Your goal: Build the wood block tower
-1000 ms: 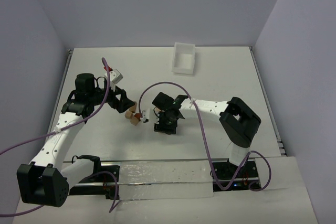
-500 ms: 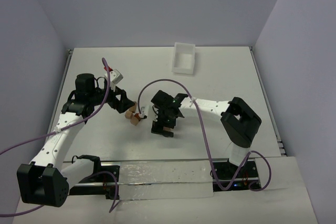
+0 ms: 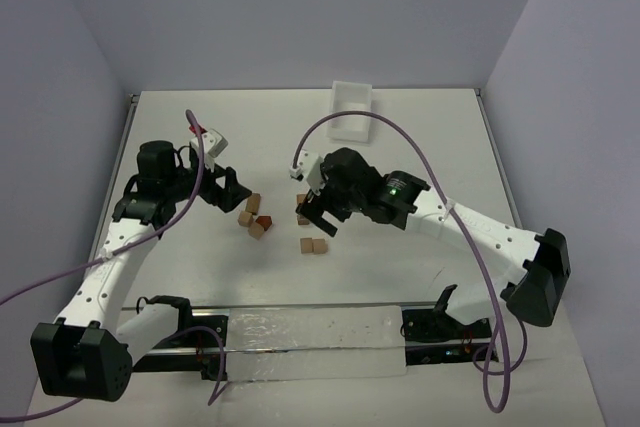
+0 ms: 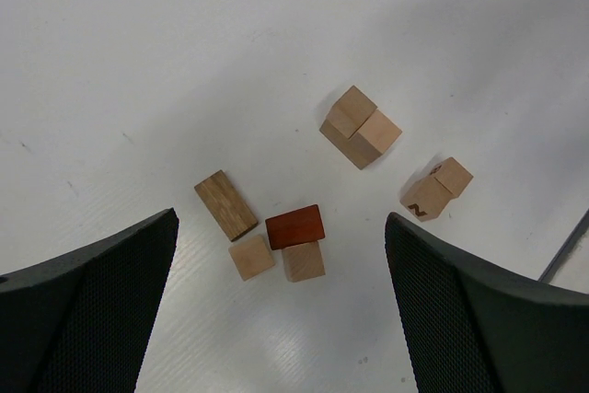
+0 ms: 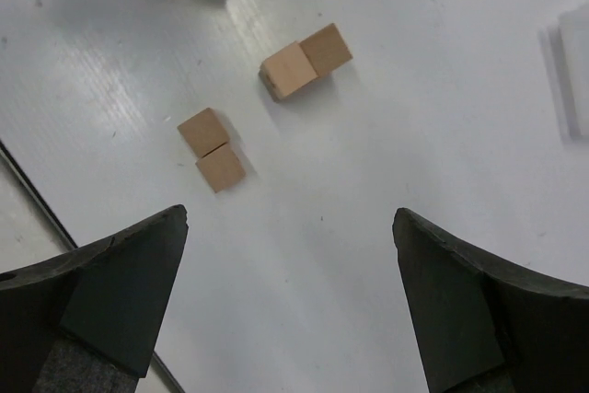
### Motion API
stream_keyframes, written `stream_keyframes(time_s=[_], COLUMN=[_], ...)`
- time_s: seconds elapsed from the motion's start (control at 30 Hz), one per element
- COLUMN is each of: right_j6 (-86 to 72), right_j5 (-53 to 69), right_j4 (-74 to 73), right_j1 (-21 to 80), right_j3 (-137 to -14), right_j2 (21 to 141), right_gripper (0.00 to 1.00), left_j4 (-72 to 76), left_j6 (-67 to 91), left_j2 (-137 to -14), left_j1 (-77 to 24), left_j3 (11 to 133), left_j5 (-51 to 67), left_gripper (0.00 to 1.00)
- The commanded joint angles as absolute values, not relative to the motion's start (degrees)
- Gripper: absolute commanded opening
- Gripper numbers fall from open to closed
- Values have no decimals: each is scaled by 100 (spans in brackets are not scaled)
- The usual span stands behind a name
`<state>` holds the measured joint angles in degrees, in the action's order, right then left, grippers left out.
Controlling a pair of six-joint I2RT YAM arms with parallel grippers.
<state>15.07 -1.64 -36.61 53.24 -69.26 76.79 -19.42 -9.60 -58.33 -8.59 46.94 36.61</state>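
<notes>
Left gripper [image 4: 281, 220]: jaws spread wide, nothing between. Right gripper [image 5: 290, 216]: jaws spread wide also, empty. No tower standing; wood blocks [image 3: 257, 230] lie scattered, single layer, on white table [image 3: 420, 137] between both grippers. Reddish-brown block [image 4: 295, 226] touches tan cube [image 4: 304, 261]; dark brown rectangular piece [image 4: 225, 205] just beside. Two tan pairs [image 5: 306, 62], [image 5: 211, 149], each touching, lie near. White tray [image 3: 350, 133] well apart, at far edge.

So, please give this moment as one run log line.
left tool open, empty | right tool open, empty | wood blocks scattered on table, no tower
</notes>
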Motion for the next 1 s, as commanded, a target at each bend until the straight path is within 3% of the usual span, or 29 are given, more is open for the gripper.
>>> stream_keyframes(time_s=[0.0,0.27,0.47,0.77,0.97], right_j6=[300,-2622,-3143,-3309,-3552], right_j5=[-919,-967,-704,-466,-1185], right_j4=[-3946,-5247,-4998,-5098,-5097], right_j1=[5280,5282,5288,5300,5450], right_j3=[-7163,-7709,-7650,-8024,-8139], right_j2=[7736,8586,8557,9530,9988], right_gripper=[100,100,100,100,100], left_j4=[-1745,-1775,-1796,-1762,-1714], left_j6=[-650,-476,-437,-418,-431], left_j2=[-5639,-5512,-5379,-5274,-5202], left_j1=[-731,-538,-466,-378,-351], left_j3=[4711,4772,4735,4593,4489], left_j5=[3375,2911,2781,2742,2733], left_gripper=[99,99,99,99,99])
